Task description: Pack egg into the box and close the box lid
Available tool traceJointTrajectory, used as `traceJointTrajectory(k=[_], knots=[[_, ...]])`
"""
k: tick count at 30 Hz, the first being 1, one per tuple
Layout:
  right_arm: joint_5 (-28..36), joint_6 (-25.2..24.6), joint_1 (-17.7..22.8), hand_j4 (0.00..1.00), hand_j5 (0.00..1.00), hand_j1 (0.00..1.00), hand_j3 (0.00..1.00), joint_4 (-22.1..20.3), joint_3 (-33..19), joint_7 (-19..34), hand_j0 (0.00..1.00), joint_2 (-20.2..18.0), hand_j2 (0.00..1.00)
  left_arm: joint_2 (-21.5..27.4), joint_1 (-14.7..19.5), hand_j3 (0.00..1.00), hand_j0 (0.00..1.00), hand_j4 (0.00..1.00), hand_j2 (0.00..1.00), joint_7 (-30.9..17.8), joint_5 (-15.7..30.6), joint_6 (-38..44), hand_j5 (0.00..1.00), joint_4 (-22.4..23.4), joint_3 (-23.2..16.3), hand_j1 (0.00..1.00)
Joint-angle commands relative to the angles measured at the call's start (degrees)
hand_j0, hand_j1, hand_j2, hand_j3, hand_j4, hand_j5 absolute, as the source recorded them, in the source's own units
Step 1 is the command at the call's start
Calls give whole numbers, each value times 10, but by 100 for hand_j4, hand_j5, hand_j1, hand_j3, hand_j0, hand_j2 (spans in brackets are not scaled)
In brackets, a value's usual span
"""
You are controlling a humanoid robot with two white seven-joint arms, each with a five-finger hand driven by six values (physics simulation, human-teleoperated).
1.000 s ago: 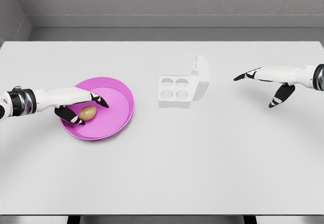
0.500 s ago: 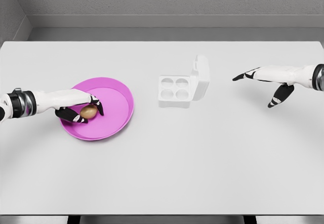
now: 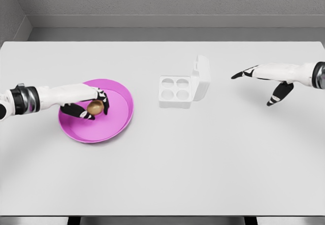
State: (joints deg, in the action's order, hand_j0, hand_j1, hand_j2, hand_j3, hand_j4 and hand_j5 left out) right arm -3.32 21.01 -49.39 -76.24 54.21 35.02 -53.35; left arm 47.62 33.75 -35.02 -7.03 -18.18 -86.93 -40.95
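Count, head view. One brown oval egg (image 3: 94, 106), left of centre in the frame, with my left hand (image 3: 90, 104) closed around it. One round pink plastic plate (image 3: 112, 125) beneath it. One white moulded egg box (image 3: 185, 87) at centre frame, lid up; four round cups inside, two by two. One flat white table (image 3: 167, 174). Two hands of mine: the left already noted, the right hand (image 3: 265, 82) at the right edge, fingers spread, nothing in it.
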Motion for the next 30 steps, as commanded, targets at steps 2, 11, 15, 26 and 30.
traceJointTrajectory(k=[2,11,15,26,30], knots=[[2,-1,-1,100,100,100,100,-15,-1,0,100,-2,100,-17,2,41,41,41,41,0,3,2,41,-6,4,41],[-3,-2,0,100,100,100,100,-19,-2,0,100,-1,100,-98,16,41,41,41,41,0,-4,2,41,-1,19,41],[-3,-1,0,100,100,100,100,-22,-1,0,100,-1,100,-125,25,41,41,41,41,0,-4,2,41,1,20,41],[-3,-2,-1,100,100,100,100,-31,2,0,100,-1,100,-174,53,40,40,40,40,39,-17,0,40,44,22,40],[-3,-1,0,100,100,100,100,-30,3,0,100,0,100,-193,55,40,40,40,40,43,-18,-8,40,54,22,40]])
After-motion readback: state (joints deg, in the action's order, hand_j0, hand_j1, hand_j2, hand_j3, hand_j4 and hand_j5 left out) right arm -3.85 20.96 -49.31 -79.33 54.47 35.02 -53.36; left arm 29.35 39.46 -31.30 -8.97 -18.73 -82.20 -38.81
